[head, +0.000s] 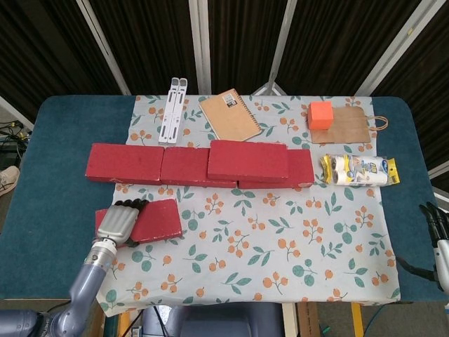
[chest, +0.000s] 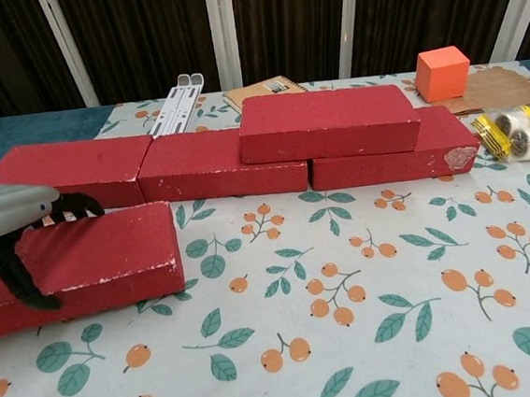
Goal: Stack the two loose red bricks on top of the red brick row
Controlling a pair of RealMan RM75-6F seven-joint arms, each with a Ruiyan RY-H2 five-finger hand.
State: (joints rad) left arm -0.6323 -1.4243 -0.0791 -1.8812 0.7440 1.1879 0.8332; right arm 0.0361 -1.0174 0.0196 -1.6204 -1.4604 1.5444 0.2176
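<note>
A row of red bricks (head: 160, 166) (chest: 149, 167) lies across the cloth, with one red brick (head: 248, 160) (chest: 328, 122) stacked on its right part. My left hand (head: 118, 222) (chest: 12, 223) grips the loose red brick (head: 156, 220) (chest: 97, 261) from its left end, fingers over the top and thumb on the near side. That brick is tilted, raised a little above the cloth in front of the row's left part. At the table's right edge my right hand (head: 438, 242) hangs with fingers apart, holding nothing; the chest view does not show it.
Behind the row lie a white folding stand (head: 172, 110), a brown notebook (head: 230, 115), an orange cube (head: 320, 114) (chest: 443, 72) on a paper bag (head: 349, 125), and a packet of tape rolls (head: 358, 170) at the right. The floral cloth (head: 280, 239) covers the blue table.
</note>
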